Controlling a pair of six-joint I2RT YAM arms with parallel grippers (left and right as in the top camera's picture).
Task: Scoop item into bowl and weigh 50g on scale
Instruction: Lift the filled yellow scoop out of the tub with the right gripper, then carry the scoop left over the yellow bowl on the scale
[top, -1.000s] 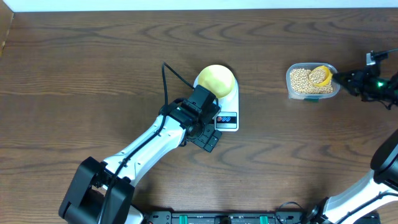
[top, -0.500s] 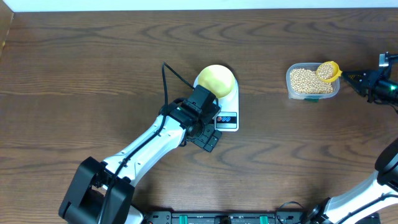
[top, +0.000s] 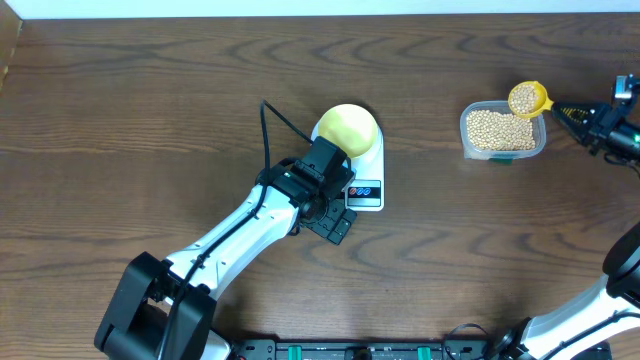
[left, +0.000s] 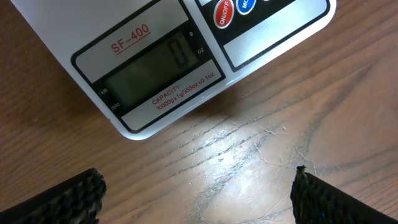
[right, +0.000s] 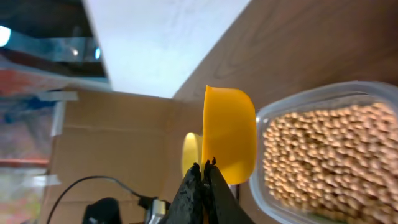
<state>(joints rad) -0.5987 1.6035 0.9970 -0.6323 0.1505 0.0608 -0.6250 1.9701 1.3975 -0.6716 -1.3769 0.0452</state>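
Note:
The pale yellow-green bowl (top: 346, 130) sits on the white scale (top: 366, 190). The scale's display (left: 152, 68) is lit, but its reading is too faint to make out. My left gripper (top: 338, 222) hovers open just in front of the scale, its fingers (left: 56, 199) spread over bare wood. The right gripper (top: 566, 112) is shut on the handle of a small yellow scoop (top: 527, 98) heaped with beige beans, held above the back right rim of the clear tub (top: 503, 150). More beans (right: 323, 155) fill that tub. In the right wrist view the scoop (right: 229, 134) shows side-on.
The left arm (top: 230, 240) stretches diagonally from the front left toward the scale, with a black cable (top: 275, 115) arching beside the bowl. A white wall edge (top: 320, 8) runs along the back of the wooden table (top: 150, 120).
The right gripper has lifted the scoop, loaded with beans, out of the tub and drawn it up and to the right. The left arm has stayed still.

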